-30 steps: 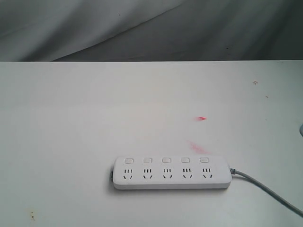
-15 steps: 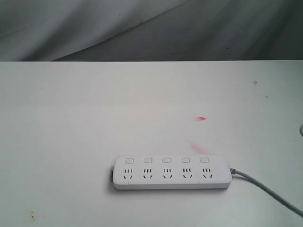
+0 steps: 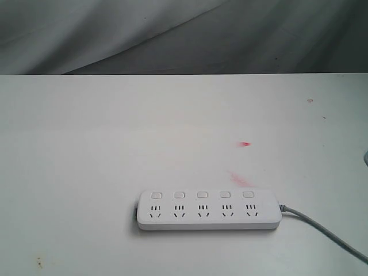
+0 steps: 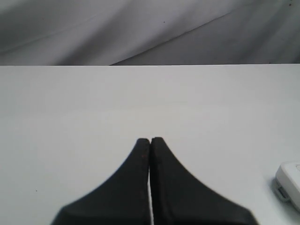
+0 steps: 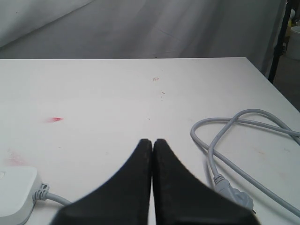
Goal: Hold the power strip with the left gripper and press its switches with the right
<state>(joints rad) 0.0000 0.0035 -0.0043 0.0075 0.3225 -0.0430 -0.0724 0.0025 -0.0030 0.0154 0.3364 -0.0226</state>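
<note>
The white power strip (image 3: 209, 210) lies flat near the table's front edge, its row of switches (image 3: 202, 194) on the far side of the sockets. Its grey cord (image 3: 325, 232) runs off to the right. No arm shows in the exterior view. In the left wrist view my left gripper (image 4: 150, 140) is shut and empty over bare table, and one end of the power strip (image 4: 289, 184) shows at the frame's edge. My right gripper (image 5: 153, 141) is shut and empty too, with the strip's cord end (image 5: 16, 193) on one side and the looped cord (image 5: 220, 140) with its plug on the other.
The white table (image 3: 115, 144) carries red smudges (image 3: 245, 144) beyond the strip. A grey cloth backdrop (image 3: 184, 34) hangs behind the far edge. The table's right edge (image 5: 276, 86) shows in the right wrist view, with a dark stand past it.
</note>
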